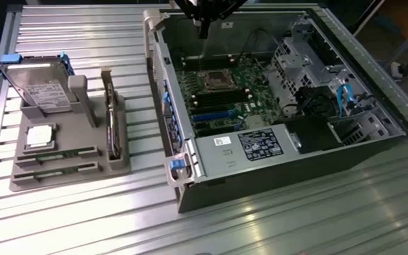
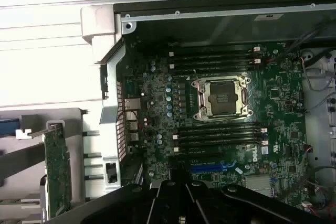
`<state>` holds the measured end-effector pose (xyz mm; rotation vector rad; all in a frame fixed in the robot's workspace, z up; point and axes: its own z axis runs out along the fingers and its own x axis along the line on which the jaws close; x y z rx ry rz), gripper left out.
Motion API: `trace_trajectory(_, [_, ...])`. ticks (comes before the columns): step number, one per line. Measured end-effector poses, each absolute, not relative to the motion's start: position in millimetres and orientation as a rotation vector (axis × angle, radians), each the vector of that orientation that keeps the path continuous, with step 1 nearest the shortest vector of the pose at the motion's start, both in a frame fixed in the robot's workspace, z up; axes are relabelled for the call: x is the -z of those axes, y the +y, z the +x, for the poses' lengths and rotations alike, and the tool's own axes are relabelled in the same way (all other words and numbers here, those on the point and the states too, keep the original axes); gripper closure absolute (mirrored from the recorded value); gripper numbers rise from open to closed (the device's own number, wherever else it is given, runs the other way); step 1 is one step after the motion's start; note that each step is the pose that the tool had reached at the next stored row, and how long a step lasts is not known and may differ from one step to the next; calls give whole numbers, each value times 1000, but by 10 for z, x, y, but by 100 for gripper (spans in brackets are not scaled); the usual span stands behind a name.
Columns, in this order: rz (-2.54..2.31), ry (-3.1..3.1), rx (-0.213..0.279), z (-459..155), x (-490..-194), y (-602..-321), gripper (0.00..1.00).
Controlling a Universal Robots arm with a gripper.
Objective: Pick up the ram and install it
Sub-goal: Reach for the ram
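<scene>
The arm (image 1: 217, 6) comes in at the upper edge of the exterior view, its dark links converging downward toward the wrist. Below them the pincer (image 1: 202, 31) hangs roughly vertical and points down, with its fingers drawn together into one narrow dark tip. In the wrist view its black linkage bars fan out symmetrically and the jaws are closed.

The ram (image 1: 57, 154) — a thin green stick — lies slotted in the grey holder (image 1: 83, 133), its twin (image 1: 52, 172) just beside.
</scene>
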<state>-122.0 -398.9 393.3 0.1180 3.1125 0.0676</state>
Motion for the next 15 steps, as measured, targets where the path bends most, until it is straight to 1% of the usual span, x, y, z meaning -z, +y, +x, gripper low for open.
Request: trace_trajectory(15, [118, 3112, -68, -1261, -3933, -3990, 89])
